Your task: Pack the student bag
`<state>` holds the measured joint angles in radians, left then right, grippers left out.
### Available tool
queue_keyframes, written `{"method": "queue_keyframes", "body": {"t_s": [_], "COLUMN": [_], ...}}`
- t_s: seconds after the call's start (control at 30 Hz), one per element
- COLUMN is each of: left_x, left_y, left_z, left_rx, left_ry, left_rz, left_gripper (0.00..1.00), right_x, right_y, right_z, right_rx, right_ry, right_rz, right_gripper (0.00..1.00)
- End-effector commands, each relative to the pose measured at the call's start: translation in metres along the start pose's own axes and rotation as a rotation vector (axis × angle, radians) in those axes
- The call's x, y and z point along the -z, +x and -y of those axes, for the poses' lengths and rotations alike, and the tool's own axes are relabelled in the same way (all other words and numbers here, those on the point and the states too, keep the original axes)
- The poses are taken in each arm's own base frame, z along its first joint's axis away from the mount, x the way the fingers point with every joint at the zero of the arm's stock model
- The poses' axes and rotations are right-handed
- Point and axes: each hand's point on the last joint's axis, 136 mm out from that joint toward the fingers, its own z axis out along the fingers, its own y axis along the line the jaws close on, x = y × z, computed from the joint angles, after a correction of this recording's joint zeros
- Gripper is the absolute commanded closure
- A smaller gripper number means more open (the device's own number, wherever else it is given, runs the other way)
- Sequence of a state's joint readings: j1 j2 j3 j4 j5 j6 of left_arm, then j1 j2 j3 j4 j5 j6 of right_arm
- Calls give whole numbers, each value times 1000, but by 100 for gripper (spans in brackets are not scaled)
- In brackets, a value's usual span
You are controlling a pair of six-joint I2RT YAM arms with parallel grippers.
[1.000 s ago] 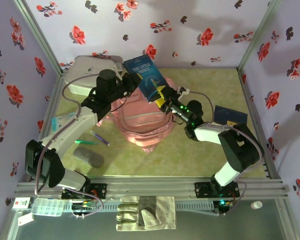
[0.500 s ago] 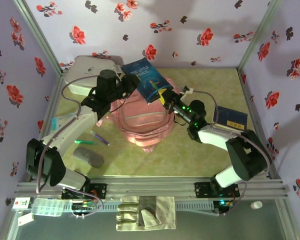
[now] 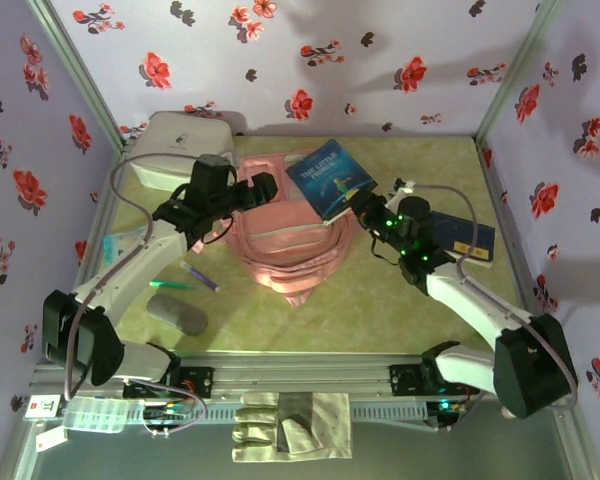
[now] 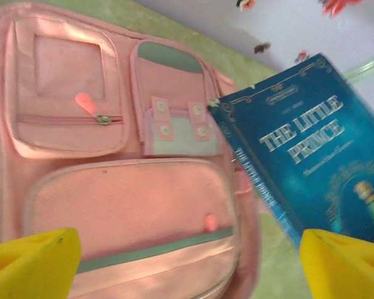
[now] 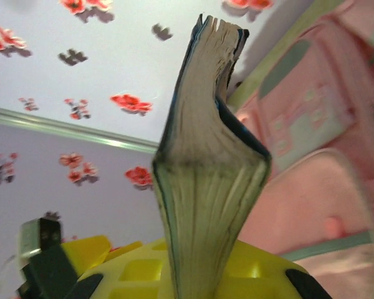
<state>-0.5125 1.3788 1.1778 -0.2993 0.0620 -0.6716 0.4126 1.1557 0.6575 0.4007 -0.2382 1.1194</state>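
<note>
The pink student bag lies flat mid-table with its front pockets up. A blue book, "The Little Prince", hangs tilted over the bag's far right corner, with my right gripper shut on its near edge. In the right wrist view the book's page edge rises from between the yellow jaws of that gripper, and the bag lies to its right. My left gripper stands open over the bag's far left part. Its yellow fingertips frame the bag, with the book to the right.
A white-grey zip case sits at the back left. A second blue book lies at the right. Pens, a grey pouch and a clear packet lie left of the bag. A glove rests on the front rail.
My left gripper let go of the book, opened wide and drew back left. My right gripper shut on the book and carried it right and lower, off the bag's top.
</note>
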Motion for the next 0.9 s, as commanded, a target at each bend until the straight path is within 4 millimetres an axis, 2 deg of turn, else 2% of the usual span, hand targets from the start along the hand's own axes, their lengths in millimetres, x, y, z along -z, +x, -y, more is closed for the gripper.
{"method": "queue_keyframes", "body": {"t_s": [0.0, 0.07, 0.3, 0.5, 0.6, 0.73, 0.87], "left_x": [11, 10, -9, -35, -44, -56, -66], "left_y": [7, 16, 67, 103, 123, 139, 144], "left_z": [3, 10, 27, 8, -1, -10, -14], "left_rx": [-278, -387, -743, -883, -958, -1007, -1049], "left_ry": [-28, -20, 8, -47, -60, -70, -87], "left_rz": [-49, -81, -258, -423, -514, -616, -648], "left_gripper": [4, 0, 0, 1, 6, 14, 15], "right_x": [18, 26, 41, 47, 48, 48, 47], "right_y": [-26, -32, -45, -48, -47, -47, -45], "right_z": [-13, -9, 1, 6, 10, 14, 18], "right_rx": [142, 160, 181, 184, 178, 166, 154], "right_ry": [49, 87, 154, 167, 173, 181, 189], "right_rz": [88, 113, 156, 163, 163, 160, 141], "right_gripper": [87, 87, 84, 82, 82, 84, 85]}}
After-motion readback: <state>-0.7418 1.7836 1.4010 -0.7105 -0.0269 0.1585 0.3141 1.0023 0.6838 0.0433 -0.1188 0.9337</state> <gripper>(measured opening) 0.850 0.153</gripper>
